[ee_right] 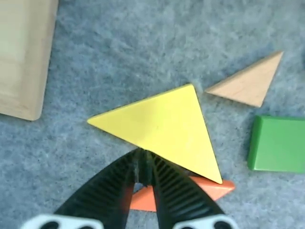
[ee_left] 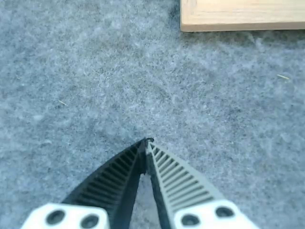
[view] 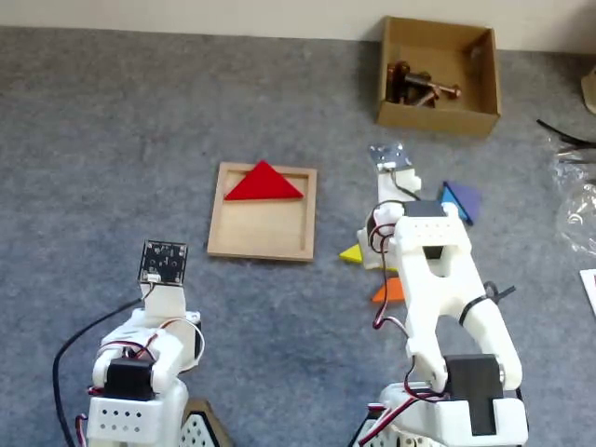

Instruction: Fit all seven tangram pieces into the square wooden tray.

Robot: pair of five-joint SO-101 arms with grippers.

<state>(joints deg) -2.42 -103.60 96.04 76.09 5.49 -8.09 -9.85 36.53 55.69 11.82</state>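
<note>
Surface (view: 112, 140): grey carpet-like felt.

Square wooden tray (view: 263, 233): pale wood, raised rim, shallow recess. It lies flat mid-surface, between the two arms and farther out than the left one. One corner of it shows in the left wrist view, another in the right.

Red triangle (view: 264, 182): large, seated in the tray with its long side across the recess and its apex at the far rim. The remaining recess is bare wood.

Loose pieces lie on the felt to the right of the tray, under and around the right arm (view: 438, 279):
- yellow triangle (ee_right: 162, 126), flat, glossy, near the tray corner
- orange piece (ee_right: 212, 190), at the yellow's corner; overlap cannot be told
- natural-wood triangle (ee_right: 248, 83), small, just beside the yellow's tip
- green square (ee_right: 279, 143), near the wood triangle, apart from it
- blue piece (view: 452, 198) and purple piece (view: 469, 201), touching, farther out

Right claw (ee_right: 143, 155): pressed together, tips at the edge of the yellow triangle, pinching nothing visible.

Left claw (ee_left: 147, 142): pressed together, empty, over bare felt short of the tray.

Cardboard box (view: 438, 112): far right, holding wood-and-copper items.
</note>
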